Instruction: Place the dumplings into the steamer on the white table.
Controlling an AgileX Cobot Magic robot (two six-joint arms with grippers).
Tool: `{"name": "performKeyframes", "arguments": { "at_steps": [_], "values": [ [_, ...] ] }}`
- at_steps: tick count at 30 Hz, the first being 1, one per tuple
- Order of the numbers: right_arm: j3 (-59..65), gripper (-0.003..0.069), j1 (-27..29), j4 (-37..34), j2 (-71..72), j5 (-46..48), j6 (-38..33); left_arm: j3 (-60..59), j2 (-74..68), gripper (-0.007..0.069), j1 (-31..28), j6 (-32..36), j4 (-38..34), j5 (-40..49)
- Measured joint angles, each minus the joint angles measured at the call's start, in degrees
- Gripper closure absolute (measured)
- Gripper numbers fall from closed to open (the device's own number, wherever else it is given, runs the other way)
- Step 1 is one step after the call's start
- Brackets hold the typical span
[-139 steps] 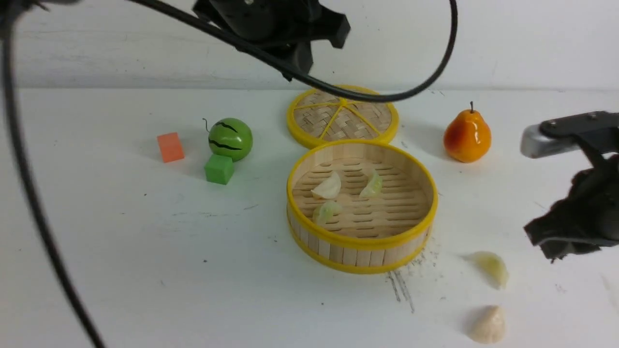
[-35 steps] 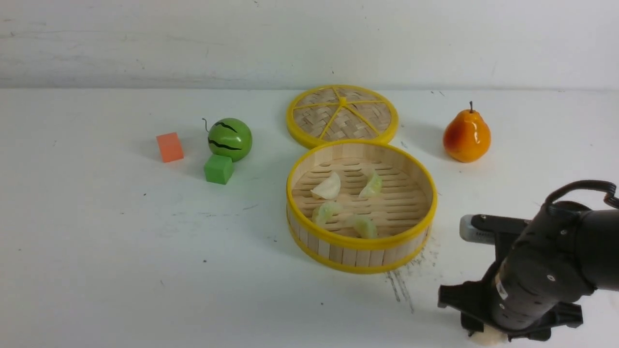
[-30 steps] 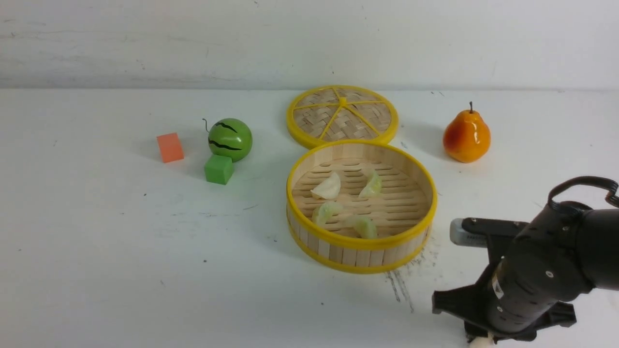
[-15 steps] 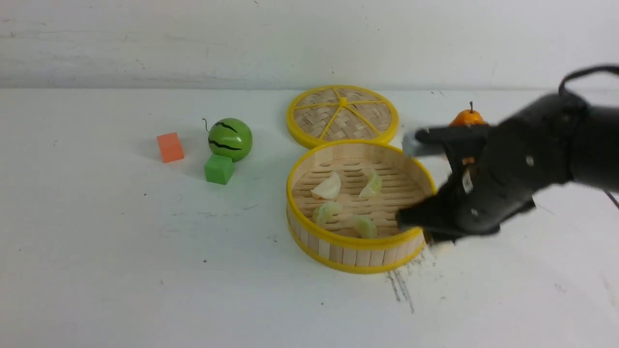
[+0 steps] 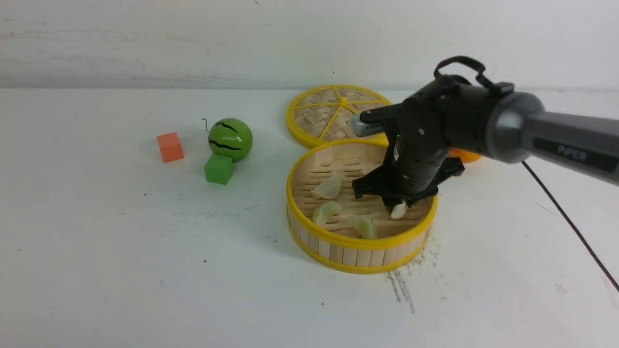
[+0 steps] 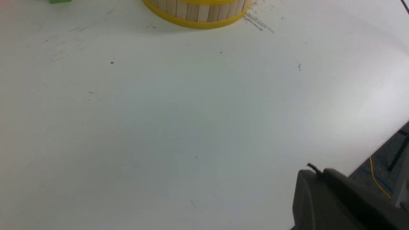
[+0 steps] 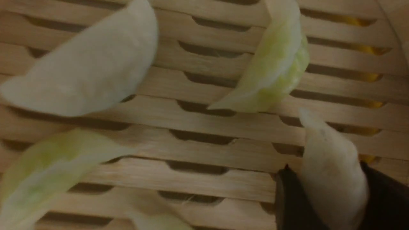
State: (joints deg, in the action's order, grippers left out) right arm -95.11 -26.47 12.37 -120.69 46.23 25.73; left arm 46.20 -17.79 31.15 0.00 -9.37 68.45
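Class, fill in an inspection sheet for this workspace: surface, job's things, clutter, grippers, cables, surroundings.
Surface: white table, dark scuffs and specks.
Job's things: steamer holds four dumplings; fifth dumpling gripped above its slats.
Clutter: lid, watermelon, orange cube, green cube, pear mostly behind the arm.
Grippers: right gripper shut on fifth dumpling; left gripper shut, away from the steamer.
Cables: black cable trailing from right arm.
Surroundings: white wall.

**White desk, white wall, a strip of dark floor**

A plain white wall (image 5: 145, 38) with faint horizontal streaks rises behind the broad white desk (image 5: 121, 270). Dark scuffs (image 5: 400, 289) and small specks mark the desk top. The light is soft and even, and the shadows are pale. In the left wrist view, dark grey floor (image 6: 364, 175) shows past the desk's edge, with a thin yellow cable (image 6: 374, 175) lying across it.
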Motion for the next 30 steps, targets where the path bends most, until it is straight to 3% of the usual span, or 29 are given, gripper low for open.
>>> {"name": "performKeyframes", "arguments": {
  "at_steps": [5, 10, 16, 22, 28, 30],
  "values": [
    [-0.17, 0.0335, 0.46, -0.38, 0.19, 1.16, 0.74, 0.0, 0.0, 0.0606, 0.0, 0.0, 0.0, 2.41],
    [-0.16, 0.0251, 0.38, -6.37, 7.89, 3.76, -7.57, 0.0, 0.0, 0.0601, 0.0, 0.0, 0.0, 2.77],
    [1.7, 0.0265, -1.35, -10.5, 22.54, 4.29, -15.57, 0.0, 0.0, 0.0596, 0.0, 0.0, 0.0, 2.77],
    [15.15, 0.0428, -4.36, -10.9, 43.16, -2.47, -16.88, 0.0, 0.0, 0.0587, 0.0, 0.0, 0.0, 2.77],
    [32.62, 0.0646, -4.96, -11.08, 61.52, -10.42, -17.2, 0.0, 0.0, 0.0587, 0.0, 0.0, 0.0, 2.77],
    [35.59, 0.0666, -4.96, -11.08, 64.75, -11.25, -17.32, 0.0, 0.0, 0.0587, 0.0, 0.0, 0.0, 2.77]
  ]
}}
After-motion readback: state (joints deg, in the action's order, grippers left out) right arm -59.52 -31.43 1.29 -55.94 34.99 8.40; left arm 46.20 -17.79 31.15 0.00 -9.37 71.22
